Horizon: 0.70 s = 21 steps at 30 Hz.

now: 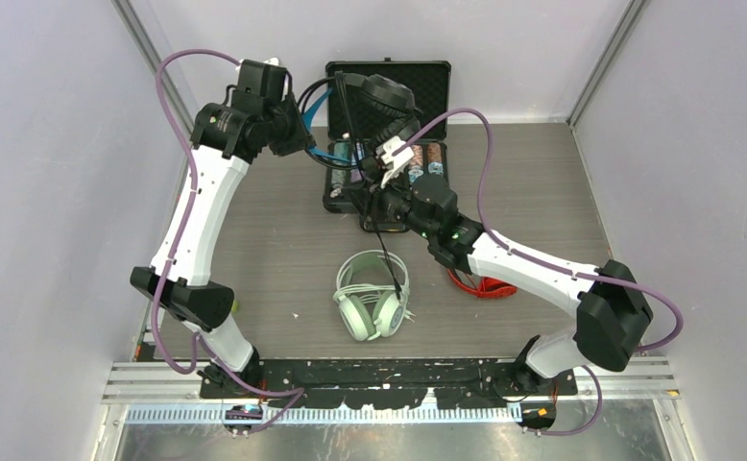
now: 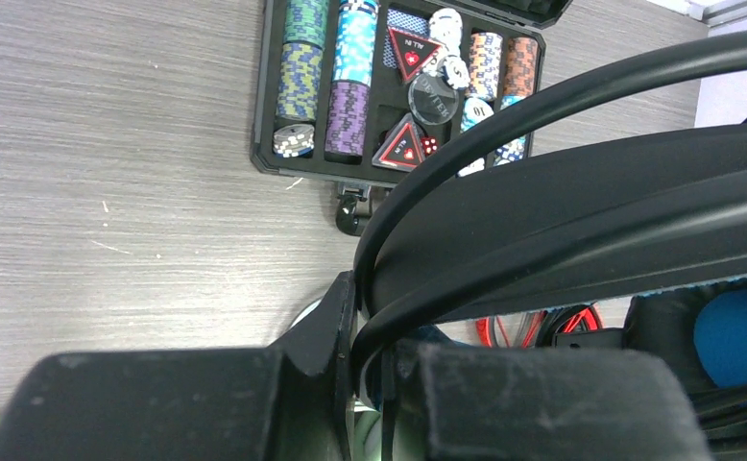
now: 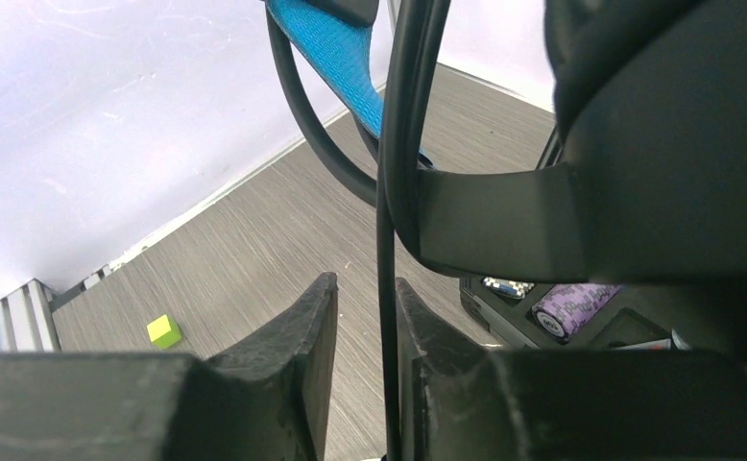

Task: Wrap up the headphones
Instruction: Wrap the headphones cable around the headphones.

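Black pair: the bulky black headphones (image 1: 389, 99) with the blue-lined headband are up in the air, over the open black case of poker chips (image 2: 266, 115) at the far side of the grey wood table (image 1: 274, 250).
Left gripper: the left gripper (image 2: 365, 336) is pressed tight on the headband and holds the pair up.
Right gripper: the right gripper (image 3: 365, 288) is spread a little. The thin black cable (image 3: 386, 240) runs down between its fingers and looks loose.
Other pairs: the pale mint-green headphones (image 1: 371, 298) lie flat mid-table. The shiny red headphones (image 1: 485, 286) lie partly under the right arm.
How it handles: the black pair looks big and probably heavy, with a stiff band. The cable is soft, floppy and smooth, so it could slip.
Where to hold: the stiff band for carrying; a gentle pinch on the cable for winding.
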Motion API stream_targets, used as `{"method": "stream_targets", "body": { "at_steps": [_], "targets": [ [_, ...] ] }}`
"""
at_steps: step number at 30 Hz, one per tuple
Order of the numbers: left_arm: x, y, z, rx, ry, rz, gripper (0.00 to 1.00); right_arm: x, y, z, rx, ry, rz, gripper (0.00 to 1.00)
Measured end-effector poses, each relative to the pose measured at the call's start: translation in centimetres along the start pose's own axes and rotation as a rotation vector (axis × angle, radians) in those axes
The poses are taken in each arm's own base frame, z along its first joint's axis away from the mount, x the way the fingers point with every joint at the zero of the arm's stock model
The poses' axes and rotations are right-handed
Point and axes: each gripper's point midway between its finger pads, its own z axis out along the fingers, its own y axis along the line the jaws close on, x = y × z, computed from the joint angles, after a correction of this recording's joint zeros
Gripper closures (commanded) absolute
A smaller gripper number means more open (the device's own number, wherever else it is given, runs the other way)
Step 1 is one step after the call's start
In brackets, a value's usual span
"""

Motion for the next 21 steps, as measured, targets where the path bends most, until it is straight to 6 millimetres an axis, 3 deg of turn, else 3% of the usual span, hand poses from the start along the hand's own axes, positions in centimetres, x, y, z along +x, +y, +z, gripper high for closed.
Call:
{"method": "stream_targets", "body": {
  "at_steps": [8,21],
  "targets": [
    [-0.1,-0.3,-0.1,0.012,-0.005,-0.001,1.0,-0.3,0.0,0.0,0.001,-0.025,0.019,0.63],
    [0.3,-0.9,-0.4,0.021,-0.005,0.014,1.0,-0.6,-1.7,0.0,0.098,-0.046,-0.019,0.62]
  ]
}}
